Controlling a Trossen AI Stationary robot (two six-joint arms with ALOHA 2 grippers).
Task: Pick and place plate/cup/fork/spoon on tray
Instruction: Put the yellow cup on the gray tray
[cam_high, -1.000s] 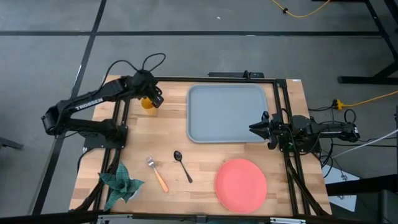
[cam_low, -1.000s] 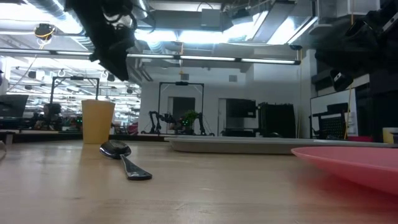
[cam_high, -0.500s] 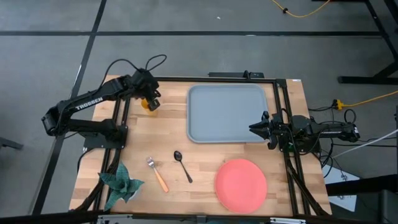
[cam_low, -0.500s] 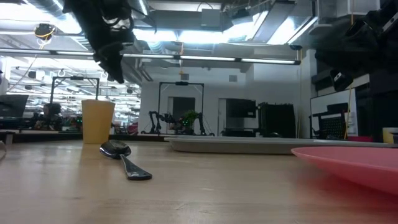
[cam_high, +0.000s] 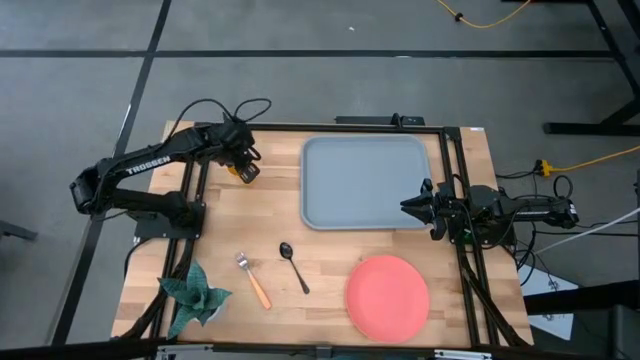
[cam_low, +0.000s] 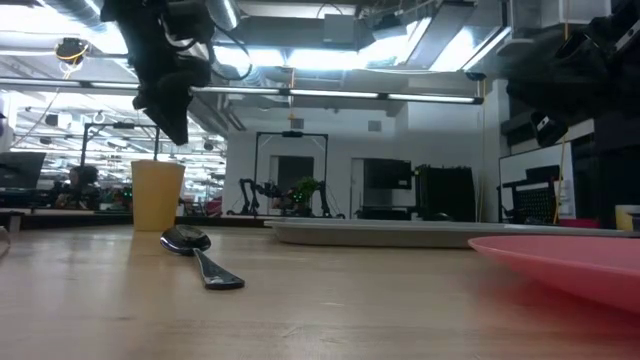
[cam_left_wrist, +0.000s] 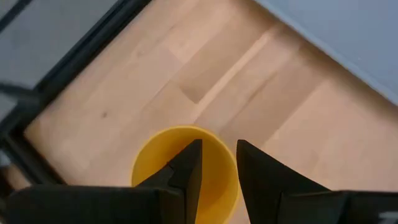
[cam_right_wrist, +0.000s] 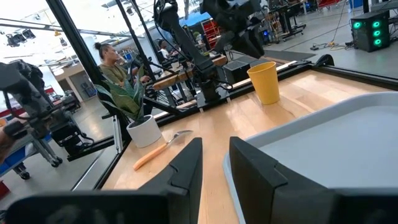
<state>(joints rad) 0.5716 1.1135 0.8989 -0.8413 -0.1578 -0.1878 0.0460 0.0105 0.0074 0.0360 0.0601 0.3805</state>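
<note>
Counted on the table (cam_high: 200, 215): one tray (cam_high: 365, 182), one plate (cam_high: 387, 296), one cup (cam_high: 238, 169), one fork (cam_high: 254, 280), one spoon (cam_high: 293, 266), one potted plant (cam_high: 193, 293). Left pincer (cam_high: 246, 160) poised directly above the cup, fingers (cam_left_wrist: 189, 168) parted slightly, released, gripping nothing, not seen touching the rim. Tray empty, just beside the right pincer (cam_high: 408, 206), which waits at the tray's edge over the table, fingers a little apart, grasping nothing. Plate near the right pincer, off the tray, flat on the table. Fork and spoon side by side, apart from one another, well away from both pincers, between plant and plate.
</note>
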